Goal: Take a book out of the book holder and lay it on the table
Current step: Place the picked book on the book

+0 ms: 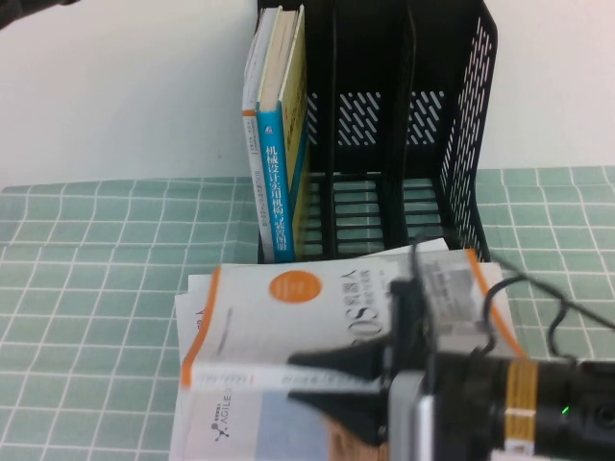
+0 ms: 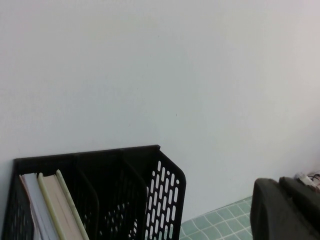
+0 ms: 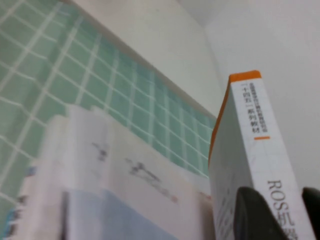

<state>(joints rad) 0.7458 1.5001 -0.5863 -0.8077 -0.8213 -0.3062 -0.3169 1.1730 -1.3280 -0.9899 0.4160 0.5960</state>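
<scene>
The book (image 1: 288, 312), white and grey with orange edges and an orange circle, hangs flat just above the table (image 1: 86, 250) in front of the book holder (image 1: 471, 115). My right gripper (image 1: 317, 379) is shut on its spine from the near side. In the right wrist view the black fingers (image 3: 260, 215) pinch the white "ROS" spine of the book (image 3: 250, 150). My left gripper (image 2: 280, 182) is raised at the left, away from the book, its dark fingers together and holding nothing. It looks across at the book holder (image 2: 165, 185).
The holder's left compartment keeps a blue-spined book (image 1: 274, 182) and other upright books; its middle and right compartments show no books. A stack of books lies on the cloth beneath the held book. A white wall stands behind.
</scene>
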